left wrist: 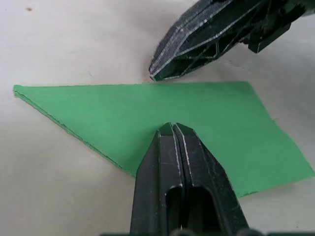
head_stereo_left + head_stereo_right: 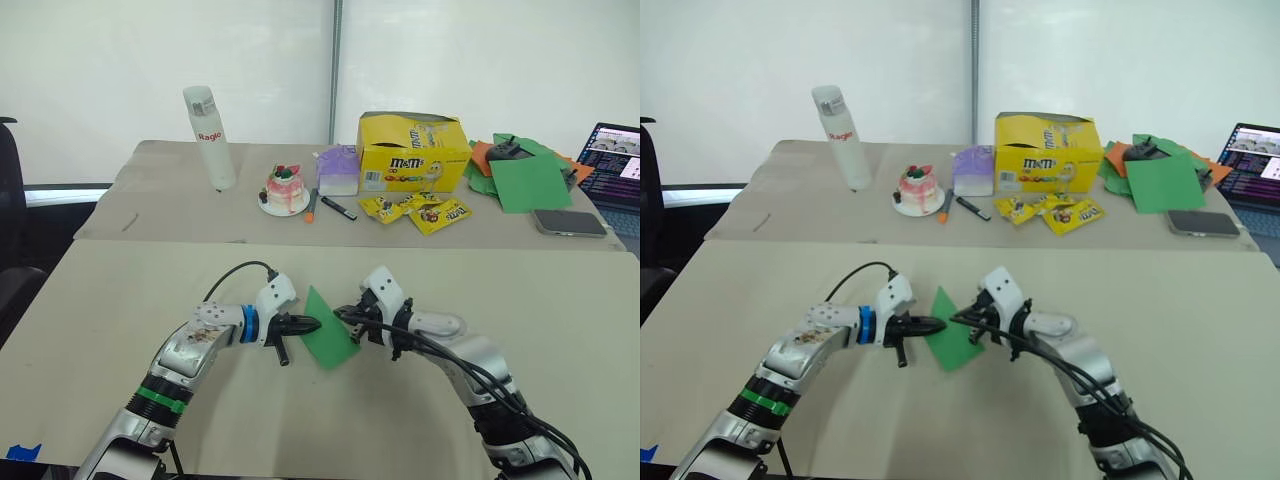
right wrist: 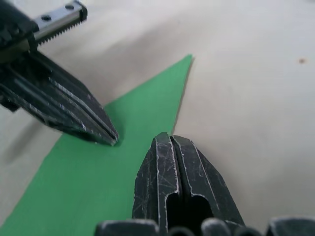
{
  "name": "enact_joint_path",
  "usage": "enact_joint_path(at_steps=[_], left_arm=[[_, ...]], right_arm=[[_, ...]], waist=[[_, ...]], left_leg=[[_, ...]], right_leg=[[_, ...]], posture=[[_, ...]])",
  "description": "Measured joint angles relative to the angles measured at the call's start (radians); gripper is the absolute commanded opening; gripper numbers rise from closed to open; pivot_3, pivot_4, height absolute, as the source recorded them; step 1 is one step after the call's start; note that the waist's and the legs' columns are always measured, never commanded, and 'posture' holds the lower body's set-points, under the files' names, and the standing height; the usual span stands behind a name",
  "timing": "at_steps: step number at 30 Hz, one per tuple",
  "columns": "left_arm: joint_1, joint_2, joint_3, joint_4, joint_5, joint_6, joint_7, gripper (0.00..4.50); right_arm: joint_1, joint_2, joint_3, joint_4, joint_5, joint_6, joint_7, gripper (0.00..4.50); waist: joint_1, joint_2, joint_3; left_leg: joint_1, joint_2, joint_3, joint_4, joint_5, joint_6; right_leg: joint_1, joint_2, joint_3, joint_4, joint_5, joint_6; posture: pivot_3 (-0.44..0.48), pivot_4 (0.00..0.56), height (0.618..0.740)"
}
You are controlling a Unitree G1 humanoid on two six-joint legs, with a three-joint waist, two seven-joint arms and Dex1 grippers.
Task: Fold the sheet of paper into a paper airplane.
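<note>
Two end effectors of mine meet at the folded bright-green paper sheet (image 2: 326,332) on the beige desk (image 2: 120,300): left end effector (image 2: 312,324) at 9 o'clock, right end effector (image 2: 345,317) at 3, each with fingers pressed together. Uneven pressing could slide the paper, and the crease would be crooked.

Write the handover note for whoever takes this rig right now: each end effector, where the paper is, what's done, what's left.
Left end effector: fingers shut, tips pressed on the left edge of the bright-green folded paper sheet.
Right end effector: fingers shut, tips at the sheet's right edge, opposite the left one.
The sheet lies flat on the near beige table between the two arms, already folded into a layered, angular shape with one long pointed corner.
Done: early folds are in. Left: the remaining folds; it is not yet a finished airplane.
On the far table: pile of green and orange paper sheets, yellow cardboard candy box, untouched.
</note>
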Motion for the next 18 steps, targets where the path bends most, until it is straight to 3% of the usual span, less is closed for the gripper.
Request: enact_joint_path(at_steps=[10, 18], left_arm=[[-0.004, -0.005, 0.003, 0.001, 0.002, 0.006, 0.013, 0.04], [0.000, -0.004, 0.009, -0.010, 0.002, 0.025, 0.022, 0.04]], right_arm=[[-0.206, 0.080, 0.051, 0.292, -0.072, -0.124, 0.033, 0.00], [-0.207, 0.086, 0.070, 0.350, -0.107, -0.191, 0.077, 0.00]], waist=[[-0.002, 0.000, 0.000], [-0.003, 0.000, 0.000]], left_leg=[[0.001, 0.000, 0.001, 0.000, 0.000, 0.000], [0.002, 0.001, 0.001, 0.000, 0.000, 0.000]], right_leg=[[0.000, 0.001, 0.000, 0.001, 0.000, 0.000], [0.000, -0.001, 0.000, 0.002, 0.000, 0.000]], posture=[[0.000, 0.150, 0.738], [0.000, 0.150, 0.738]])
